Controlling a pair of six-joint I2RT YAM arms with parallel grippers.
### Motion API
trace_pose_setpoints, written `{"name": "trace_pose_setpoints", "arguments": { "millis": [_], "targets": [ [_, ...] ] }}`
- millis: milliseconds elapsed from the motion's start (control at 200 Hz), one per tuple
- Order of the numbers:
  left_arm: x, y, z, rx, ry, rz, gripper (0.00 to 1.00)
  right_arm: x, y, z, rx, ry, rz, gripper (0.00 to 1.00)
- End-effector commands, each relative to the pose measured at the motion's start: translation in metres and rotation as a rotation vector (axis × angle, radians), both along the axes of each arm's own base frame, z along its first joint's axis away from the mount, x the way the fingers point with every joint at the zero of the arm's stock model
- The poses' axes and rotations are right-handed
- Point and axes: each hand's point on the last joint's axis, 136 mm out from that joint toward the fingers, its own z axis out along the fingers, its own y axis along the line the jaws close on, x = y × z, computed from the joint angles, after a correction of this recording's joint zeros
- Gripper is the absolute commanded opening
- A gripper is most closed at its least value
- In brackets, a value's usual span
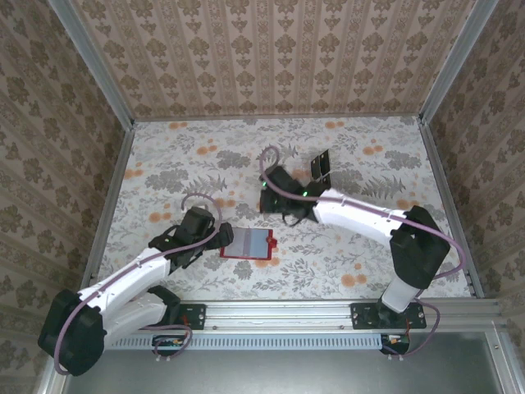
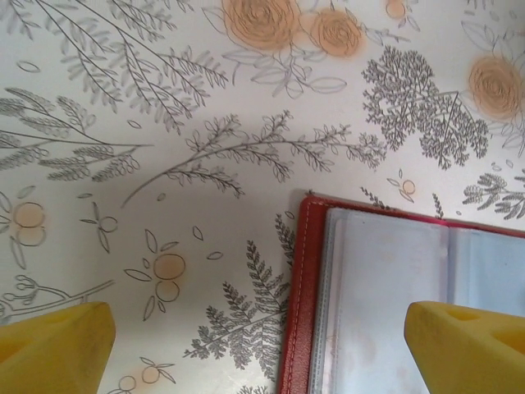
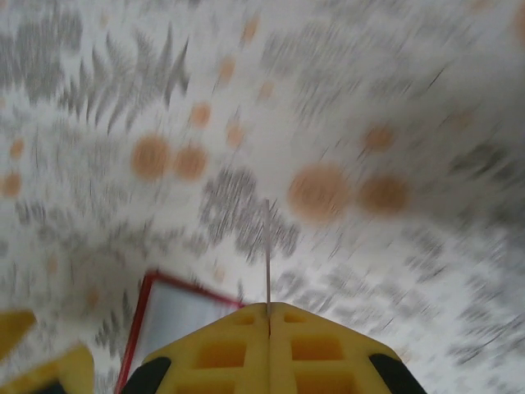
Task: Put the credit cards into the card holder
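While the left hand (image 1: 215,234) hangs wide open at the near left, its yellow fingers either side of the left edge of the card holder (image 1: 248,244), nothing pins that red wallet down. It lies spread open and flat on the worktop (image 1: 164,156), pale clear pockets up. Just beyond it, the right hand (image 3: 269,307) is closed on a credit card (image 3: 268,246), seen edge-on as a thin line above the pinched fingers. Farther off to the right, more dark cards (image 1: 320,167) stand apart. The risk I see is that the card meets a shallow pocket mouth edge-first. If it catches the plastic, it could shove the unheld wallet away or twist in the grip. The floral cloth looks smooth, so sliding seems likely. Patterned walls (image 1: 271,57) on metal posts close in left, far and right.
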Motion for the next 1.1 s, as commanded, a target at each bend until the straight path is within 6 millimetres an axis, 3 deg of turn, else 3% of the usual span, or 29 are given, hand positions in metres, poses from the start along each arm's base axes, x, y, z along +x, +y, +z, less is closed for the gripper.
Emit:
{"name": "trace_pose_setpoints", "arguments": {
  "millis": [0, 190, 550, 715, 1095],
  "targets": [
    [0.007, 0.010, 0.013, 0.041, -0.025, 0.028, 1.00, -0.012, 0.021, 0.007, 0.107, -0.062, -0.098, 0.00],
    [0.010, 0.012, 0.015, 0.056, -0.014, 0.020, 1.00, -0.041, 0.033, -0.021, 0.077, -0.093, -0.167, 0.00],
    [0.005, 0.013, 0.009, 0.062, 0.009, 0.020, 1.00, -0.060, 0.039, -0.066, 0.050, -0.028, -0.209, 0.00],
    [0.006, 0.013, 0.007, 0.085, 0.024, 0.006, 1.00, -0.067, 0.026, -0.084, 0.010, 0.001, -0.225, 0.00],
    [0.008, -0.002, 0.013, 0.098, 0.024, -0.076, 1.00, -0.060, -0.026, -0.097, -0.066, 0.054, -0.185, 0.00]
  ]
}}
